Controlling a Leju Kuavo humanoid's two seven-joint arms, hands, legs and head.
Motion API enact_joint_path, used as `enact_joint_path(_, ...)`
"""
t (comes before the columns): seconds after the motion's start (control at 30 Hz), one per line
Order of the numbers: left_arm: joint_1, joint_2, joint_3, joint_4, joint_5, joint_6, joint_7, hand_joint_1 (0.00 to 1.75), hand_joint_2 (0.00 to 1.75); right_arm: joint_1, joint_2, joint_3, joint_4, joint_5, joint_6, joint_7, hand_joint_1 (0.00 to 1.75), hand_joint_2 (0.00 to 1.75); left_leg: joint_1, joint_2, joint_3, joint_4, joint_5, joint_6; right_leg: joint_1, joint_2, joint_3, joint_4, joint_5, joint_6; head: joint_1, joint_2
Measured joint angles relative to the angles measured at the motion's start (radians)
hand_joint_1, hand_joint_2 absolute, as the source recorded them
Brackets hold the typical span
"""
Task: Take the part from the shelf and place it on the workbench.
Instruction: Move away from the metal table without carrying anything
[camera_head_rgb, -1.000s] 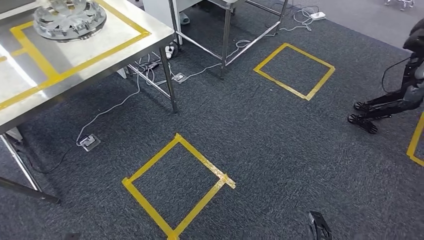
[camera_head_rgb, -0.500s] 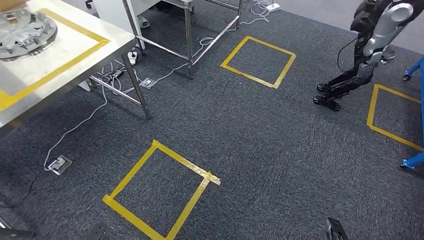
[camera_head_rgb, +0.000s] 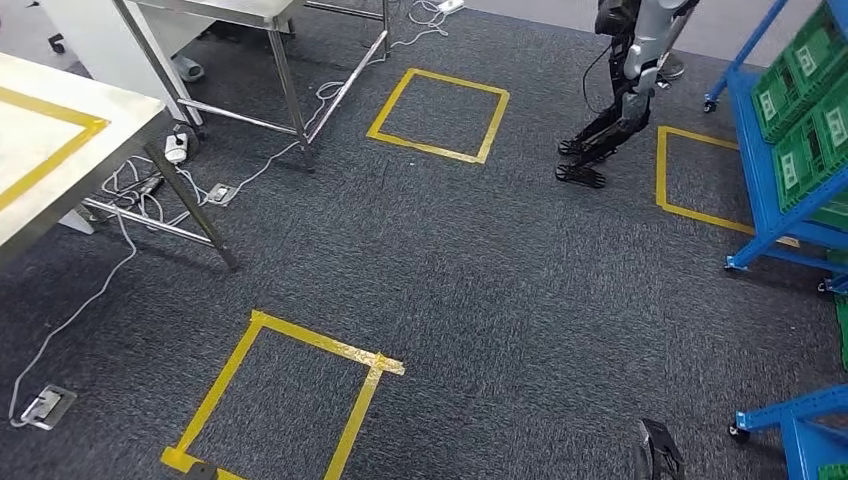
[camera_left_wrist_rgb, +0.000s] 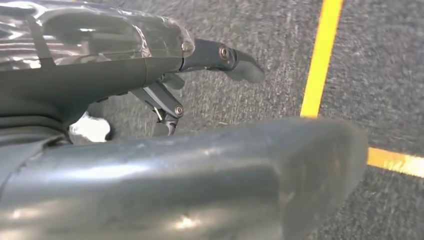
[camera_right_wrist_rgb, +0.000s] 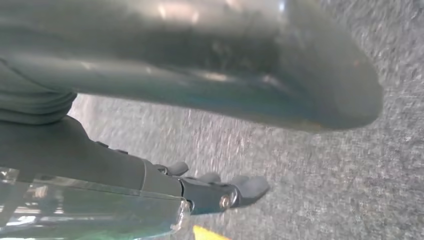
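Note:
The steel workbench (camera_head_rgb: 45, 165) with yellow tape lines stands at the left edge of the head view. At the right edge is a blue shelf (camera_head_rgb: 762, 150) carrying green bins (camera_head_rgb: 805, 120). My left hand (camera_left_wrist_rgb: 200, 95) hangs over the grey carpet beside a yellow tape line, fingers stretched out and apart from the thumb, holding nothing. My right hand (camera_right_wrist_rgb: 210, 185) also hangs over the carpet with its fingers straight and nothing in it. Its dark fingertips (camera_head_rgb: 655, 455) show at the bottom of the head view.
Yellow tape squares mark the carpet, one near me (camera_head_rgb: 290, 400) and one farther off (camera_head_rgb: 440, 110). Another humanoid robot (camera_head_rgb: 625, 80) stands at the back beside the shelf. Cables and a floor socket (camera_head_rgb: 45, 405) lie under the tables. A second blue frame (camera_head_rgb: 800, 425) is at bottom right.
The camera has turned to the right: the workbench and its round silver part slid off to the left, and the blue shelf with green bins came into view. Both hands still hang empty.

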Motion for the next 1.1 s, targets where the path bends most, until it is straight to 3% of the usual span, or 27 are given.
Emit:
enact_joint_path(0.07, 0.000, -0.001, -0.002, 0.001, -0.003, 0.000, 0.003, 0.00, 0.00, -0.001, 0.000, 0.009, 0.001, -0.013, 0.009, -0.011, 0.00, 0.00, -0.003, 0.026, 0.006, -0.006, -0.003, 0.009, -0.005, 0.025, -0.007, 0.001, 0.000, 0.011, 0.002, 0.000)
enact_joint_path(0.1, -0.001, -0.001, -0.002, 0.002, -0.004, 0.002, 0.004, 0.00, 0.00, 0.000, 0.001, 0.013, 0.003, -0.018, 0.012, -0.016, 0.00, 0.00, -0.003, 0.041, 0.010, -0.007, -0.004, 0.015, -0.006, 0.016, -0.012, 0.008, -0.004, 0.016, 0.004, 0.000)
enact_joint_path(0.13, -0.002, -0.001, -0.003, 0.002, -0.004, 0.003, 0.004, 0.00, 0.00, -0.002, 0.002, 0.016, 0.005, -0.022, 0.013, -0.020, 0.00, 0.00, -0.003, 0.057, 0.014, -0.010, -0.004, 0.020, -0.005, -0.005, -0.022, 0.030, -0.017, 0.021, 0.010, 0.000)
enact_joint_path(0.2, -0.001, 0.001, -0.003, 0.003, -0.005, 0.007, 0.006, 0.00, 0.00, -0.010, 0.006, 0.026, 0.011, -0.029, 0.017, -0.030, 0.00, 0.00, -0.007, 0.092, 0.022, -0.012, -0.010, 0.029, -0.003, -0.070, -0.073, 0.133, -0.069, 0.029, 0.025, 0.000)
enact_joint_path(0.27, 0.001, 0.002, -0.004, 0.004, -0.007, 0.012, 0.010, 0.00, 0.00, -0.014, 0.013, 0.035, 0.016, -0.035, 0.021, -0.040, 0.00, 0.00, -0.012, 0.126, 0.027, -0.012, -0.017, 0.034, -0.007, -0.098, -0.138, 0.256, -0.114, 0.034, 0.034, 0.000)
enact_joint_path(0.3, 0.000, 0.003, -0.004, 0.004, -0.007, 0.014, 0.011, 0.00, 0.00, -0.012, 0.016, 0.037, 0.019, -0.037, 0.023, -0.043, 0.00, 0.00, -0.014, 0.141, 0.031, -0.012, -0.022, 0.033, -0.009, -0.102, -0.152, 0.282, -0.113, 0.034, 0.036, 0.000)
enact_joint_path(0.33, 0.000, 0.004, -0.005, 0.004, -0.008, 0.014, 0.011, 0.00, 0.00, -0.010, 0.019, 0.040, 0.022, -0.037, 0.023, -0.045, 0.00, 0.00, -0.015, 0.155, 0.036, -0.012, -0.026, 0.032, -0.010, -0.105, -0.147, 0.270, -0.093, 0.033, 0.038, 0.000)
enact_joint_path(0.37, -0.001, 0.004, -0.005, 0.004, -0.008, 0.015, 0.012, 0.00, 0.00, -0.008, 0.021, 0.042, 0.025, -0.038, 0.023, -0.045, 0.00, 0.00, -0.016, 0.168, 0.042, -0.012, -0.031, 0.030, -0.010, -0.110, -0.125, 0.222, -0.058, 0.030, 0.040, 0.000)
enact_joint_path(0.43, -0.003, 0.005, -0.005, 0.004, -0.008, 0.016, 0.013, 0.00, 0.00, -0.008, 0.022, 0.048, 0.031, -0.038, 0.024, -0.048, 0.00, 0.00, -0.018, 0.190, 0.054, -0.012, -0.042, 0.024, -0.002, -0.146, -0.063, 0.094, 0.001, 0.021, 0.045, 0.000)
enact_joint_path(0.47, -0.004, 0.005, -0.005, 0.004, -0.009, 0.019, 0.016, 0.00, 0.00, -0.011, 0.023, 0.051, 0.033, -0.039, 0.025, -0.051, 0.00, 0.00, -0.019, 0.200, 0.057, -0.013, -0.046, 0.019, 0.004, -0.164, -0.042, 0.051, 0.011, 0.014, 0.047, 0.000)
enact_joint_path(0.53, -0.005, 0.006, -0.005, 0.003, -0.010, 0.025, 0.024, 0.00, 0.00, -0.016, 0.023, 0.054, 0.038, -0.043, 0.028, -0.059, 0.00, 0.00, -0.023, 0.216, 0.062, -0.015, -0.051, 0.011, 0.014, -0.176, -0.029, 0.022, 0.006, 0.005, 0.047, 0.000)
enact_joint_path(0.73, -0.004, 0.009, -0.006, -0.005, -0.012, 0.037, 0.034, 0.00, 0.00, -0.015, 0.023, 0.057, 0.044, -0.050, 0.033, -0.071, 0.00, 0.00, -0.021, 0.227, 0.068, -0.021, -0.054, 0.005, 0.015, -0.162, -0.026, 0.015, 0.005, -0.003, 0.044, 0.000)
enact_joint_path(0.77, -0.004, 0.012, -0.006, -0.012, -0.013, 0.045, 0.037, 0.00, 0.00, -0.013, 0.023, 0.058, 0.048, -0.054, 0.036, -0.077, 0.00, 0.00, -0.019, 0.216, 0.072, -0.021, -0.058, 0.001, 0.014, -0.156, -0.021, 0.009, 0.006, -0.008, 0.044, 0.000)
enact_joint_path(0.8, -0.001, 0.022, -0.006, -0.030, -0.014, 0.059, 0.045, 0.00, 0.00, -0.016, 0.026, 0.062, 0.054, -0.062, 0.041, -0.089, 0.00, 0.00, -0.017, 0.182, 0.047, 0.031, -0.086, -0.002, 0.013, -0.140, -0.014, 0.000, 0.008, -0.017, 0.038, 0.000)
enact_joint_path(0.87, 0.010, 0.046, -0.007, -0.070, -0.015, 0.086, 0.060, 0.00, 0.00, -0.022, 0.037, 0.072, 0.065, -0.079, 0.049, -0.112, 0.00, 0.00, -0.015, 0.116, -0.040, 0.173, -0.132, -0.005, 0.012, -0.098, 0.001, -0.012, 0.007, -0.032, 0.024, 0.000)
enact_joint_path(0.9, 0.016, 0.058, -0.008, -0.089, -0.015, 0.096, 0.066, 0.00, 0.00, -0.026, 0.043, 0.077, 0.070, -0.087, 0.052, -0.121, 0.00, 0.00, -0.015, 0.096, -0.081, 0.225, -0.133, -0.004, 0.012, -0.073, 0.008, -0.014, 0.004, -0.037, 0.015, 0.000)
enact_joint_path(0.93, 0.018, 0.064, -0.009, -0.099, -0.012, 0.099, 0.067, 0.00, 0.00, -0.026, 0.046, 0.081, 0.074, -0.090, 0.053, -0.123, 0.00, 0.00, -0.015, 0.094, -0.085, 0.204, -0.096, -0.003, 0.012, -0.056, 0.013, -0.013, 0.000, -0.036, 0.011, 0.000)
enact_joint_path(1.0, 0.018, 0.074, -0.009, -0.113, 0.003, 0.104, 0.066, 0.00, 0.00, -0.027, 0.050, 0.085, 0.078, -0.095, 0.057, -0.125, 0.00, 0.00, -0.010, 0.046, -0.045, 0.086, -0.009, -0.001, 0.011, -0.029, 0.020, -0.006, -0.009, -0.029, 0.004, 0.000)
enact_joint_path(1.07, 0.017, 0.081, -0.008, -0.119, 0.029, 0.105, 0.059, 0.00, 0.00, -0.031, 0.054, 0.091, 0.082, -0.098, 0.060, -0.125, 0.00, 0.00, -0.005, 0.000, -0.012, 0.008, 0.015, 0.001, 0.007, -0.002, 0.017, 0.002, -0.016, -0.019, 0.000, 0.000)
enact_joint_path(1.1, 0.015, 0.084, -0.005, -0.121, 0.041, 0.102, 0.054, 0.00, 0.00, -0.032, 0.055, 0.095, 0.083, -0.100, 0.059, -0.124, 0.00, 0.00, -0.006, -0.002, -0.006, -0.002, 0.009, 0.004, 0.004, 0.012, 0.013, 0.003, -0.016, -0.012, -0.001, 0.000)
